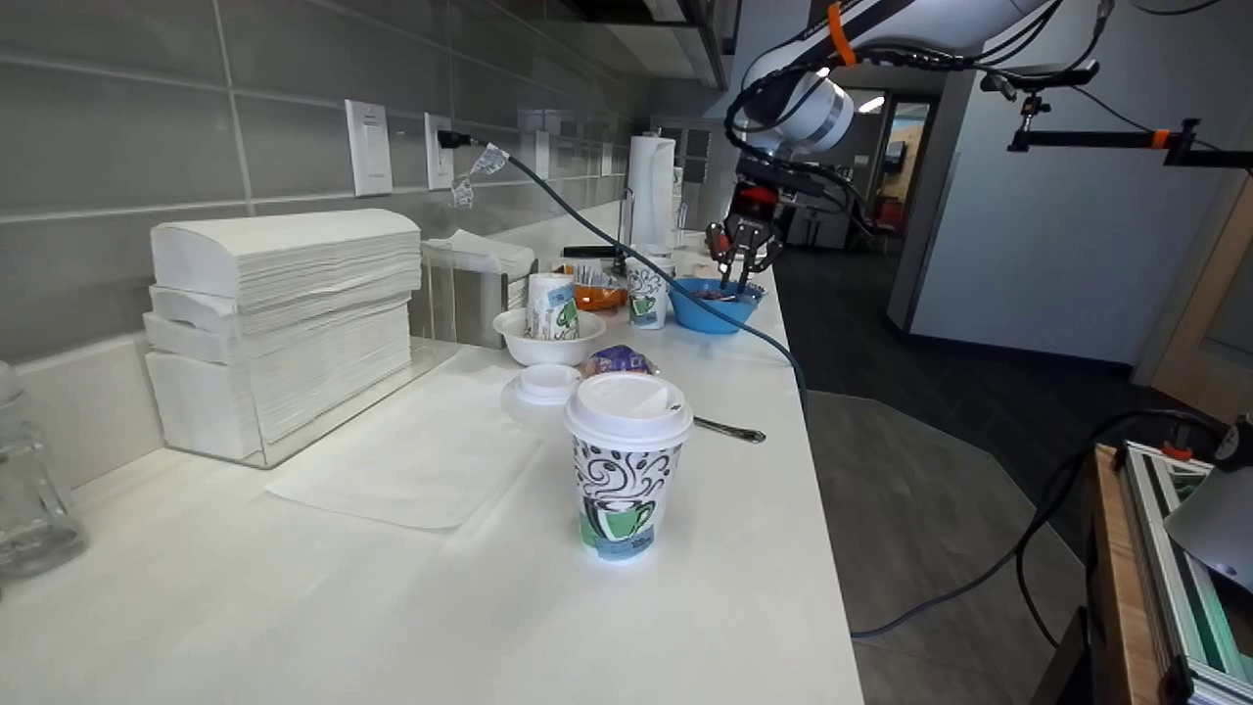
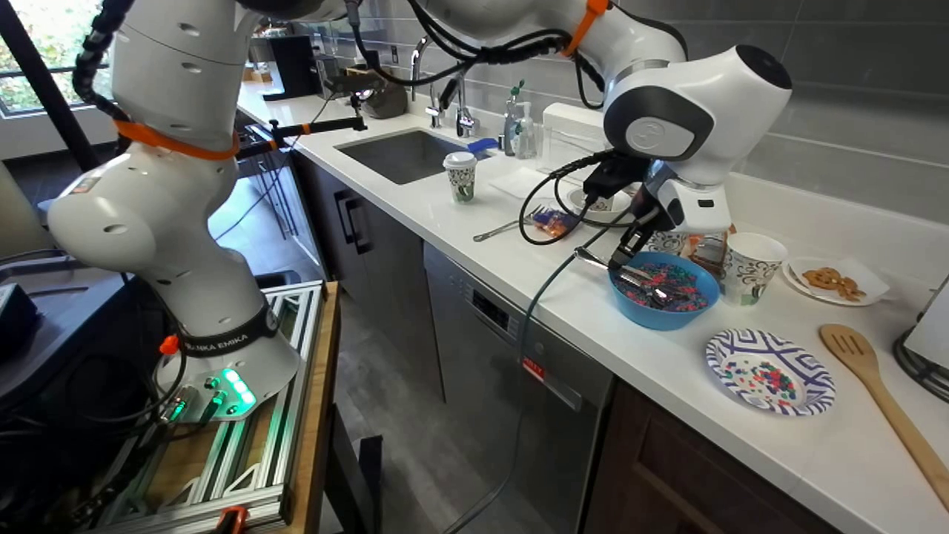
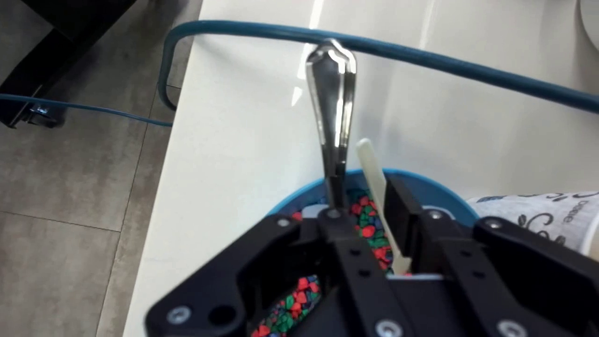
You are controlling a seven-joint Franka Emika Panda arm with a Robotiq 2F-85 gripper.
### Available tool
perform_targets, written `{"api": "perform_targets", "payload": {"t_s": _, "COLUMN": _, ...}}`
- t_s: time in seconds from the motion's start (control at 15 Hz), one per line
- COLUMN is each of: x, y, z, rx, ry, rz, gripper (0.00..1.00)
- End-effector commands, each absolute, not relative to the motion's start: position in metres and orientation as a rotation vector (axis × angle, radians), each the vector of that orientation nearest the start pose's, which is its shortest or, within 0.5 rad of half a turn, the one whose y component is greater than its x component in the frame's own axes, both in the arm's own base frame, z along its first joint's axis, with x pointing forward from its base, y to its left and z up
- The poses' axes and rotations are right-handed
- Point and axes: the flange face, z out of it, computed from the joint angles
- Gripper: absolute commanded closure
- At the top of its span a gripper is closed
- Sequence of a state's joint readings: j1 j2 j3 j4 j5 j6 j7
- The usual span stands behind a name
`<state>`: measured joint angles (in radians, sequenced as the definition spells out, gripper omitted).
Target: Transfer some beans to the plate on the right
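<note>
Daylight whitens a window (image 2: 74, 44) in an exterior view, and glare streaks the wrist view's counter (image 3: 243, 135).

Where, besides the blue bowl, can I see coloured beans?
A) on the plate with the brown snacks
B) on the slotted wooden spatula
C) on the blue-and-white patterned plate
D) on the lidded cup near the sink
C: in an exterior view, red and green beans lie scattered on the patterned plate.
</note>
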<state>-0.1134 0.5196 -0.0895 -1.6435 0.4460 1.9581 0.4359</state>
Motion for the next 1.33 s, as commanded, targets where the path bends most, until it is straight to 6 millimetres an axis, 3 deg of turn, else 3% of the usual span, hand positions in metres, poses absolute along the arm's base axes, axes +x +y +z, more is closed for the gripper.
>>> {"api": "perform_targets", "payload": {"t_s": 0.0, "x": 0.656, "y": -0.101, "z": 0.319, "rx": -2.551, "ry": 1.133, "rz": 0.304, "gripper": 0.39}}
{"api": "perform_targets", "payload": {"t_s": 0.33, "x": 0.645, "y": -0.102, "z": 0.356, "rx": -2.576, "ry": 1.152, "rz": 0.275, "gripper": 0.02}}
{"api": "perform_targets", "payload": {"t_s": 0.4, "x": 0.64, "y": -0.104, "z": 0.365, "rx": -2.61, "ry": 1.124, "rz": 0.236, "gripper": 0.0}}
{"api": "perform_targets", "payload": {"t_s": 0.47, "x": 0.63, "y": -0.105, "z": 0.374, "rx": -2.703, "ry": 1.016, "rz": 0.129, "gripper": 0.0}}
{"api": "perform_targets", "payload": {"t_s": 0.93, "x": 0.55, "y": -0.085, "z": 0.435, "rx": -2.978, "ry": 0.65, "rz": -0.162, "gripper": 0.0}}
{"api": "perform_targets", "payload": {"t_s": 1.0, "x": 0.587, "y": -0.097, "z": 0.424, "rx": -2.919, "ry": 0.762, "rz": -0.094, "gripper": 0.0}}
{"api": "perform_targets", "payload": {"t_s": 1.27, "x": 0.555, "y": -0.086, "z": 0.443, "rx": -2.954, "ry": 0.681, "rz": -0.142, "gripper": 0.0}}
